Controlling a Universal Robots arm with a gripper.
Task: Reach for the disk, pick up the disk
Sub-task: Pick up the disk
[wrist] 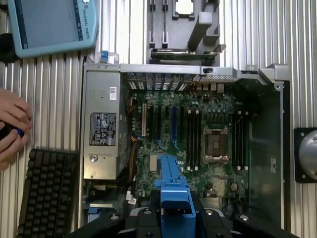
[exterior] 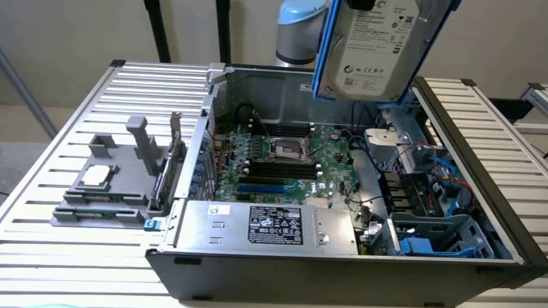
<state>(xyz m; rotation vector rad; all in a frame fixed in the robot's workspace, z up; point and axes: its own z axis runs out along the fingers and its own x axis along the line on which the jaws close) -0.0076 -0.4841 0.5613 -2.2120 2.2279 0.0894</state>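
The disk (exterior: pixel 381 48) is a silver-grey hard drive with a white printed label in a blue carrier bracket. It hangs tilted, high above the back right of the open computer case (exterior: pixel 342 269), clear of everything inside. In the wrist view the blue carrier (wrist: pixel 173 191) sticks out from between the black fingers (wrist: pixel 143 216) of my gripper (wrist: pixel 174 214), which is shut on it. The motherboard (wrist: pixel 198 134) lies far below the held disk.
A silver power supply box (exterior: pixel 265 224) with a black-white sticker sits at the case's front. A grey fixture (exterior: pixel 107 183) holding a small square chip stands on the slatted table at the exterior view's left. In the wrist view, a teach pendant (wrist: pixel 49 25), a keyboard (wrist: pixel 47 193) and a person's hand (wrist: pixel 12 126) lie beside the case.
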